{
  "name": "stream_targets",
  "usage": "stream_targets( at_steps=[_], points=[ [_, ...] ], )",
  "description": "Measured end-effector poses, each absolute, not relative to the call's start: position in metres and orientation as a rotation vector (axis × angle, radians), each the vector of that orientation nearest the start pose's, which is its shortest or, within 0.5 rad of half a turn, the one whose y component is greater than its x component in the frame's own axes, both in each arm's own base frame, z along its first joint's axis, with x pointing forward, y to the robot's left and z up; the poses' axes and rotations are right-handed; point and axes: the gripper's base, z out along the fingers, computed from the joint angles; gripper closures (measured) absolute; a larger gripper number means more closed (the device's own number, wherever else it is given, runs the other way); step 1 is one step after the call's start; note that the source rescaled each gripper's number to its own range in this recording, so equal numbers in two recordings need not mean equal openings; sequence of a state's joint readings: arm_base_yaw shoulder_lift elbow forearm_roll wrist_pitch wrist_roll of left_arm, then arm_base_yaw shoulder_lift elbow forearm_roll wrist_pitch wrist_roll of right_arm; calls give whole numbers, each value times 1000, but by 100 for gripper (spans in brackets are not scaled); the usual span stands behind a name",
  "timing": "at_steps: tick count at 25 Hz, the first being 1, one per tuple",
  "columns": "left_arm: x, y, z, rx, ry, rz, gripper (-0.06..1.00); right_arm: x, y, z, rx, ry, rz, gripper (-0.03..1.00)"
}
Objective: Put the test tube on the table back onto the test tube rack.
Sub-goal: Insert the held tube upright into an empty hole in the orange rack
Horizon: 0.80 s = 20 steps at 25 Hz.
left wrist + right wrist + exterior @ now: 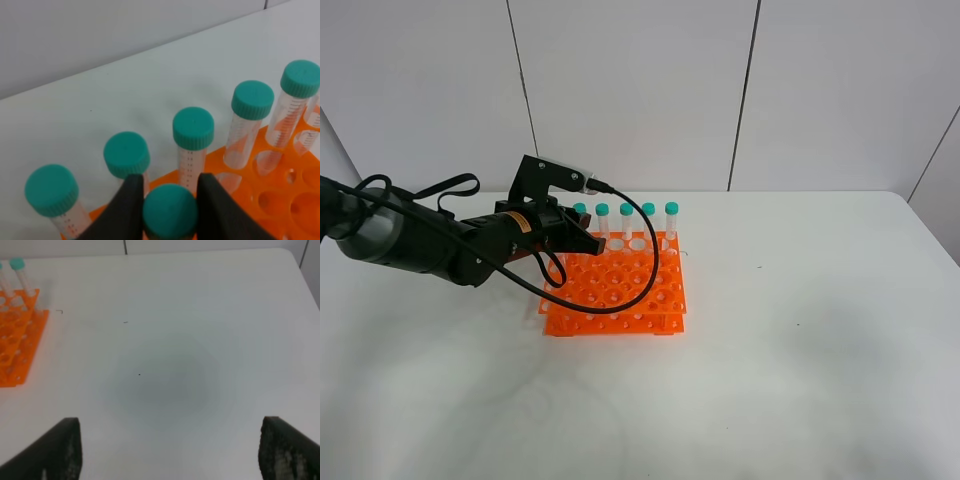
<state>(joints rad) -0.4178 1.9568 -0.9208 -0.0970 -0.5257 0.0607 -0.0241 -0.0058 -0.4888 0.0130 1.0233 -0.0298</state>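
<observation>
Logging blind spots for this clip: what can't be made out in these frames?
- Held test tube: left wrist view shows only its cap between the left hand's fingers; body cut off by the frame edge.
- Exterior high view: the left arm hides that tube and the test tube rack's left side.
- Right hand: only finger ends show, at the frame edge.
</observation>
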Motion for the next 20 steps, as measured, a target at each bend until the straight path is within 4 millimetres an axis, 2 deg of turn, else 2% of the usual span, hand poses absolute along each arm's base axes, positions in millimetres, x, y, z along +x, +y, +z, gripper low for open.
stream_targets(
  at_steps=[12, 14, 19, 20],
  points=[
    [357, -154, 142, 362, 1970, -235, 94, -3, 1, 277, -6, 2012, -19, 6],
    [357, -154, 142, 362, 1970, -235, 88, -3, 1, 277, -6, 2012, -19, 6],
    [357, -154, 142, 362, 1970, -235, 55, -3, 1, 277, -6, 2012, -19, 6],
    [357, -154, 142, 362, 1970, -235, 52, -3, 1, 277, -6, 2012, -19, 6]
  ],
)
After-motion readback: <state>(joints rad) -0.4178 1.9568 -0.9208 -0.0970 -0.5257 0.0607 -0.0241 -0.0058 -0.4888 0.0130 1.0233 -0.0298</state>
